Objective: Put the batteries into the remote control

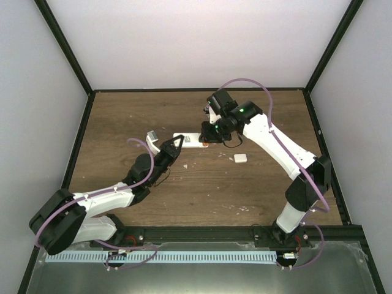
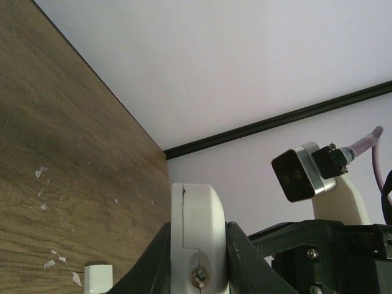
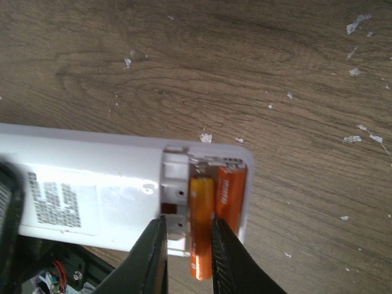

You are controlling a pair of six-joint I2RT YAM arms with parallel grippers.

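My left gripper (image 1: 174,147) is shut on the white remote control (image 1: 187,139) and holds it flat above the table; its end shows between the jaws in the left wrist view (image 2: 196,211). In the right wrist view the remote's back (image 3: 92,184) faces up with its compartment open. One orange battery (image 3: 231,190) lies seated in it. The second battery (image 3: 201,226) lies beside it, its lower end sticking out past the remote's long side. My right gripper (image 3: 188,245) straddles this battery with jaws slightly apart; it touches the right finger only.
A small white square cover (image 1: 240,158) lies on the brown table (image 1: 202,190) right of the remote; it also shows in the left wrist view (image 2: 98,278). Black frame rails and pale walls bound the table.
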